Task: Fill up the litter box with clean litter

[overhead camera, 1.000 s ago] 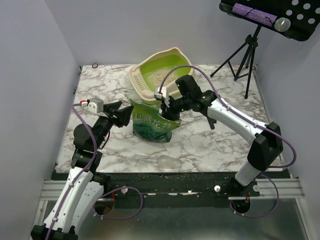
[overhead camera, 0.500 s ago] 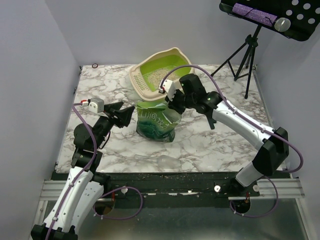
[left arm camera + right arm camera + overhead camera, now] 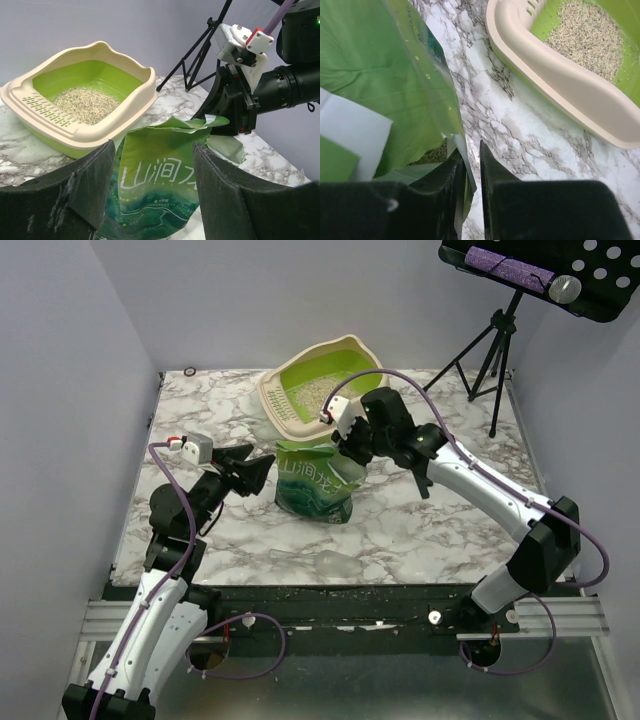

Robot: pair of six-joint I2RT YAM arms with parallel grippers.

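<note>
litter box (image 3: pixel 283 408): some litter (image 3: pixel 314 392) | green bag (image 3: pixel 315 488): upright, near it | right claw (image 3: pixel 345 451): at bag top

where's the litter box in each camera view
top external: litter box upper centre, behind the green bag
left wrist: litter box upper left, behind the green bag
right wrist: litter box upper right, only part of its rim and litter showing
shared landmark: the green bag, next to the box in all three

I log the bag (image 3: pixel 160 170) as glossy, creased plastic film. Litter box (image 3: pixel 75 131): smooth moulded plastic, faint sheen. Litter (image 3: pixel 82 100): matt, coarse granules. Desk (image 3: pixel 420 530): polished, marble-patterned.
</note>
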